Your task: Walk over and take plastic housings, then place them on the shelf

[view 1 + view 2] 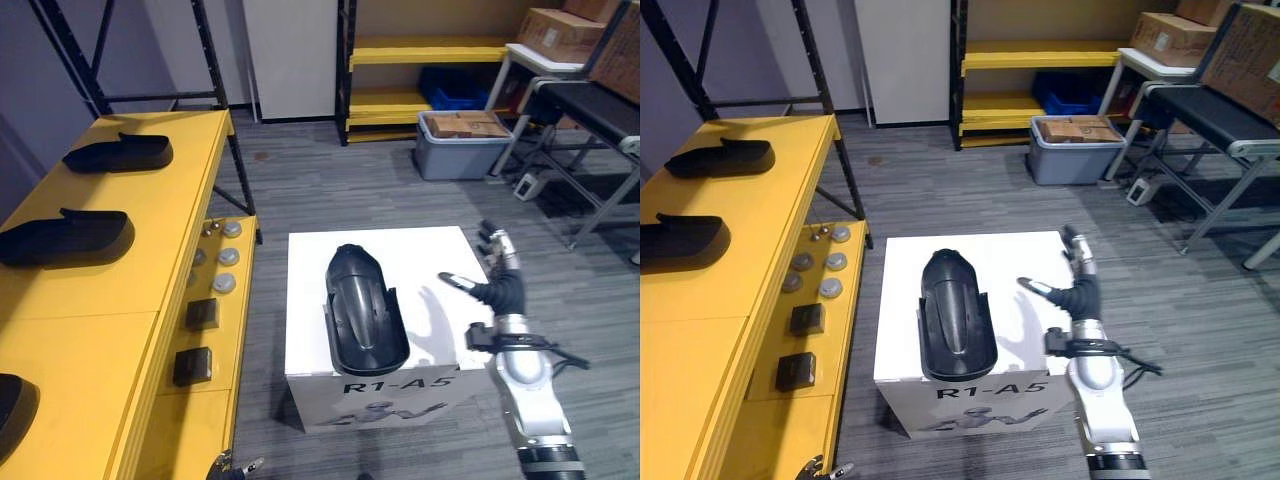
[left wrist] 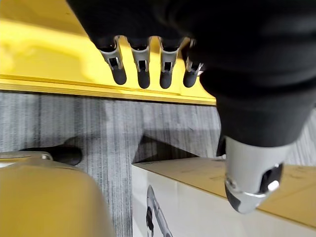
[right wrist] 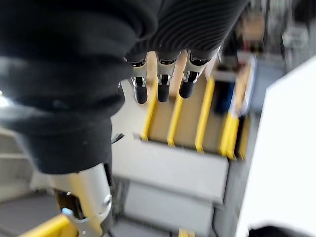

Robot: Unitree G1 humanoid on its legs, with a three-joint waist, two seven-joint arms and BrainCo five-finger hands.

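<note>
Housing (image 1: 365, 310), one, on white box (image 1: 310, 262); perhaps three housings (image 1: 120, 152) on yellow shelf (image 1: 170, 230); right hand (image 1: 498, 276), left hand (image 2: 143, 74) wide.

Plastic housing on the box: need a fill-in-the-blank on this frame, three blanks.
1. The black plastic housing lies on the ____ box.
2. The right hand, at the box's right edge, is ____ and holds nothing.
3. The yellow shelf carrying other housings stands on the robot's ____.
Missing: white; open; left.
</note>
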